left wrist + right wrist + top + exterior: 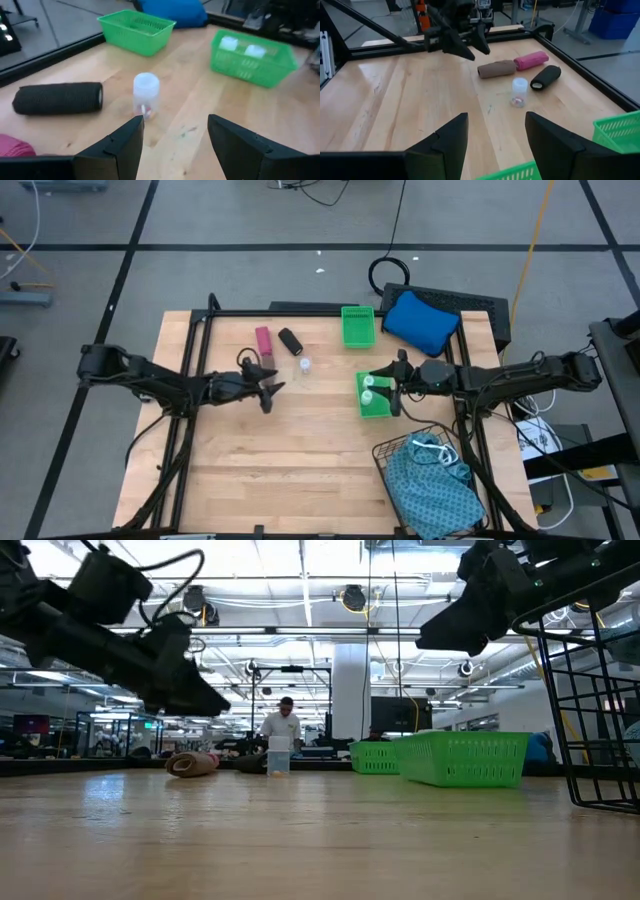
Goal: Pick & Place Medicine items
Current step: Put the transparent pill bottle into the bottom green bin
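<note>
pink [263, 340], black [290, 341] and brownish [497, 69] cylinders lie near an upright white-capped vial [146, 95]; two vials [242, 47] sit in a tray.

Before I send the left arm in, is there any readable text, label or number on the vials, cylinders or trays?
None can be read.
Vial on the table: clear with a white cap, no label visible.
Black cylinder and pink cylinder: plain, no print visible.
Green trays: no markings.
Two white-capped vials in the tray: too blurred to tell.
</note>
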